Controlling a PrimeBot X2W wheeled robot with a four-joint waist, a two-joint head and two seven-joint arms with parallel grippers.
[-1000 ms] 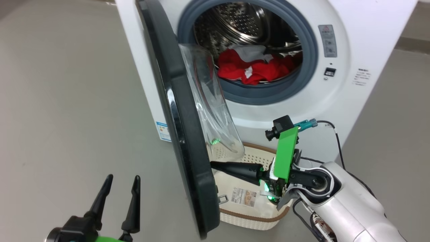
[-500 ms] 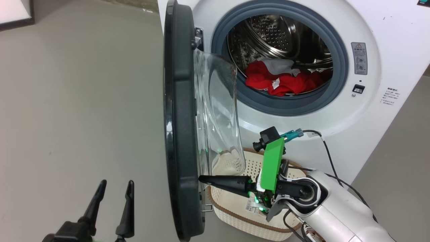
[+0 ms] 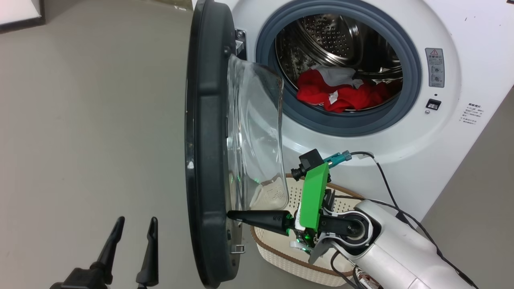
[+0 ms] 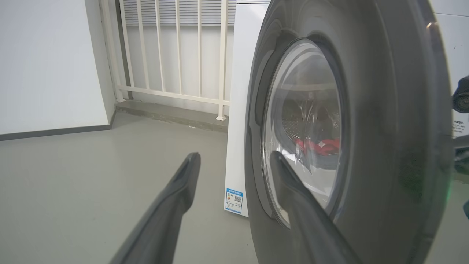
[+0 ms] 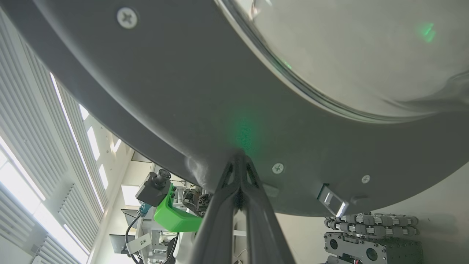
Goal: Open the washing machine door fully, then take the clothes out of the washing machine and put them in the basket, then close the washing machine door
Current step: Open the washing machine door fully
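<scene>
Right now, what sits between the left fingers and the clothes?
The washing machine door: in the left wrist view the clothes show through its glass.

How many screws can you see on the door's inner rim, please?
3, on the washing machine door in the right wrist view: one screw upper left, two lower right; more may be hidden.

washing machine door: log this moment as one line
washing machine door: open, edge-on | right tool: shut, tip against its inner rim | left tool: open, holding nothing | clothes: in drum
</scene>
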